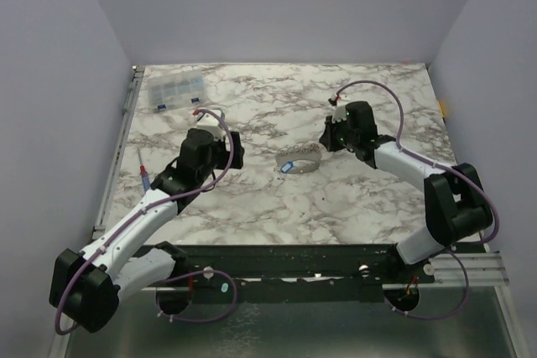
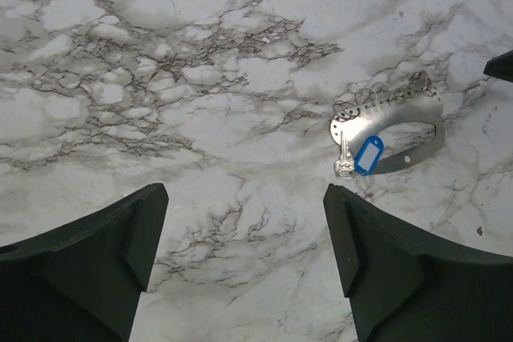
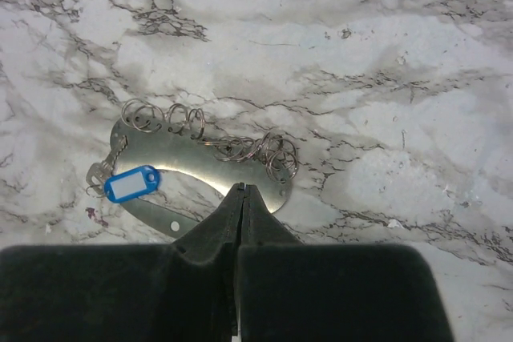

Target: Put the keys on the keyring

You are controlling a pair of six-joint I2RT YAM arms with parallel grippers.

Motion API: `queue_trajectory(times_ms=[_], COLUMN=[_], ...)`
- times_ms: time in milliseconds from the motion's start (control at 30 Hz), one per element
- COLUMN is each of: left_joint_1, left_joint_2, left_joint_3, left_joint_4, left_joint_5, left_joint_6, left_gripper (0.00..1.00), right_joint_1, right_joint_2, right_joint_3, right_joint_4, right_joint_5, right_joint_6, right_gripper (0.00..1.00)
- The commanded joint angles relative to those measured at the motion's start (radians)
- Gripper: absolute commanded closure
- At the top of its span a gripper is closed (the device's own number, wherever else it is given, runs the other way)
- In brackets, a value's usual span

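Keyring [image 3: 200, 167] lies flat mid-table [image 1: 252, 211], key [image 3: 103, 171] & blue tag [image 3: 132, 184] at one end. R claw [image 3: 243, 194] is shut in the air, clear of the keyring. L claw [image 2: 244, 198] is held apart, well off. If lifted on its thin edge, keyring could be slipped or flicked away

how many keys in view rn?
1. A silver key lies beside the blue tag at one end of the keyring. More may be hidden under the right gripper.
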Motion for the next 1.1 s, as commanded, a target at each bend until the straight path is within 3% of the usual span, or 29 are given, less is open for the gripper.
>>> queue_trajectory(times_ms=[0,67,233,333,633,1067], left_joint_1=[-0.003,-0.002,-0.004,-0.004,-0.004,-0.004], left_joint_2=[-0.026,-0.022,-0.025,-0.026,-0.029,0.005], left_joint_3=[0.0,0.014,0.031,0.013,-0.035,-0.026], left_joint_4=[0.06,0.065,0.065,0.069,0.089,0.093], left_joint_5=[0.11,0.128,0.106,0.078,0.081,0.082], left_joint_6=[-0.055,-0.059,0.008,0.021,0.017,0.029], left_gripper=[0.13,0.13,0.13,0.13,0.13,0.13], right_joint_1=[-0.001,0.0,0.0,0.0,0.0,-0.001], right_joint_2=[-0.049,-0.055,-0.015,0.03,0.2,0.285], right_joint_3=[-0.038,-0.036,-0.023,0.004,0.142,0.168], right_joint_4=[-0.023,-0.043,-0.091,-0.099,-0.152,-0.145], right_joint_5=[-0.001,0.011,-0.041,-0.066,-0.047,-0.017], right_joint_6=[0.016,0.03,0.031,0.012,-0.069,-0.095], right_gripper=[1.0,0.99,0.69,0.61,0.61,0.71])
